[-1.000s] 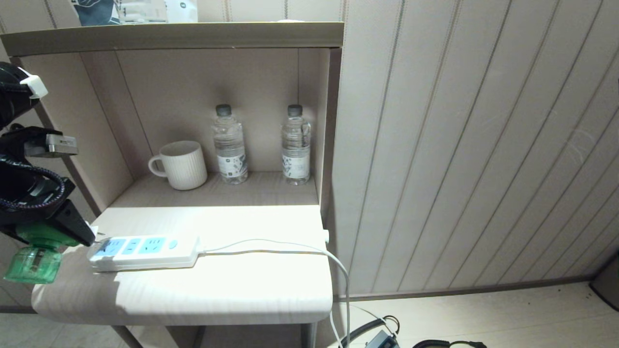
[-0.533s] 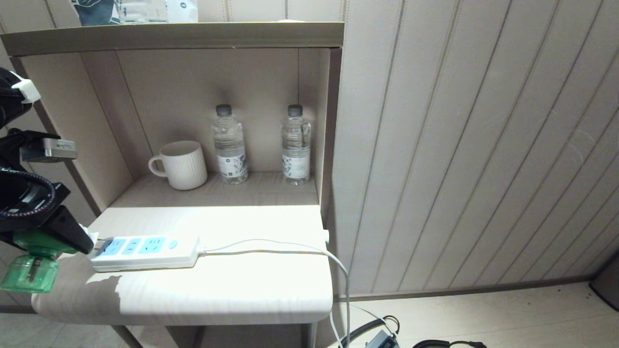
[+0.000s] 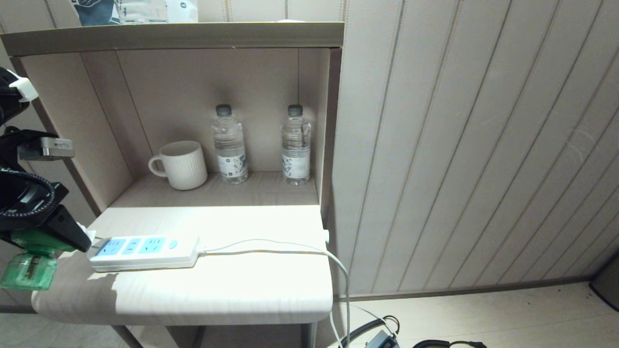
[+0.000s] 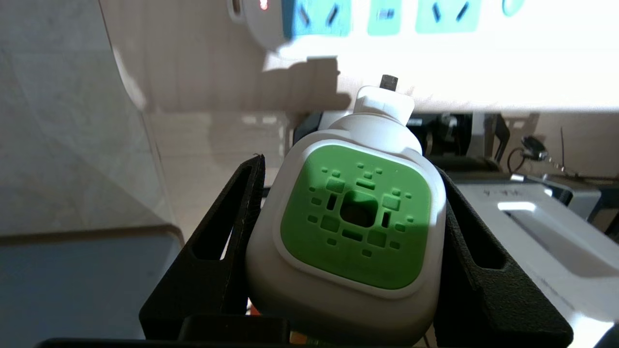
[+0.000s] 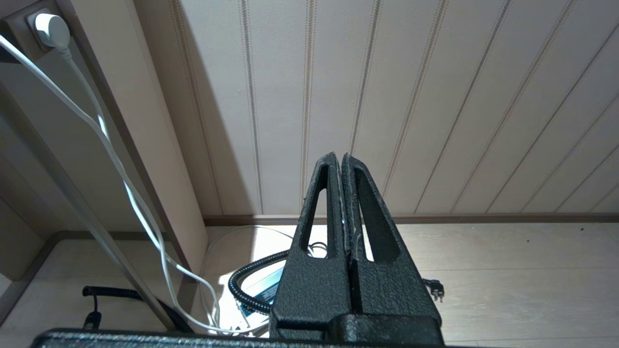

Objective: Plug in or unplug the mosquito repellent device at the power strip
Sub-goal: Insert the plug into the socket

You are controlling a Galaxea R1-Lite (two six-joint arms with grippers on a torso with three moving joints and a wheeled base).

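One desk point(image 3: 217, 295), and along its left front part lies one power strip point(image 3: 145, 251), three blue sockets up, all free. My left gripper point(image 4: 348, 232) clamps the one mosquito repellent device point(image 4: 355, 232) just off the desk's left edge, plug toward the strip for lining up. My right gripper point(image 5: 344, 203) hangs closed, empty.
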